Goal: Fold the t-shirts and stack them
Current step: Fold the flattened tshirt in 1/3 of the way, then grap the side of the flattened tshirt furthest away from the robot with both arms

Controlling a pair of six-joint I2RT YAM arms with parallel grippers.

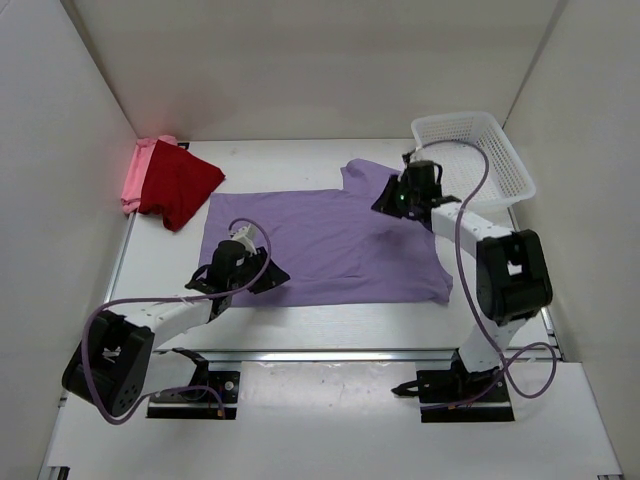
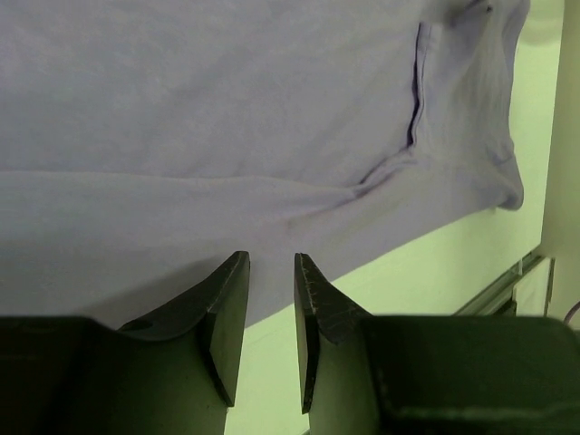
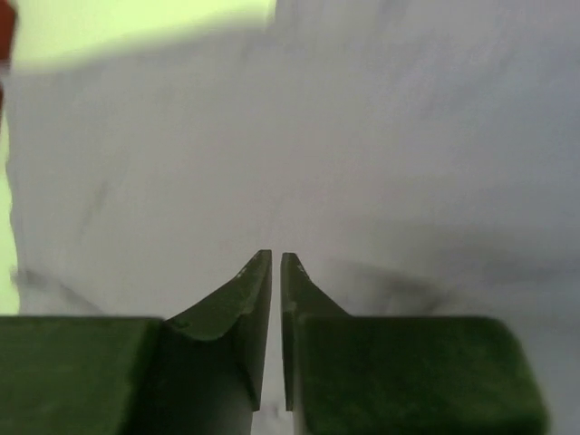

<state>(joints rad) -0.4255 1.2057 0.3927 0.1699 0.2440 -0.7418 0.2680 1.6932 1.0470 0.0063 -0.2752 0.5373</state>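
The lavender t-shirt (image 1: 330, 245) lies spread flat mid-table, its collar and placket (image 2: 417, 91) showing in the left wrist view. A dark red t-shirt (image 1: 182, 185) lies bunched on a pink t-shirt (image 1: 138, 178) at the back left. My left gripper (image 1: 240, 262) (image 2: 270, 256) is low at the lavender shirt's near-left edge, open by a small gap with bare table between the fingers. My right gripper (image 1: 388, 205) (image 3: 276, 254) is in the air above the lavender cloth (image 3: 362, 136) near its far right. Its jaws stand a thin slit apart, and I cannot tell whether cloth is pinched.
A white mesh basket (image 1: 470, 150) stands at the back right, just behind the right arm. White walls close in the table on the left, back and right. Bare table (image 1: 330, 325) runs between the shirt and the arm bases.
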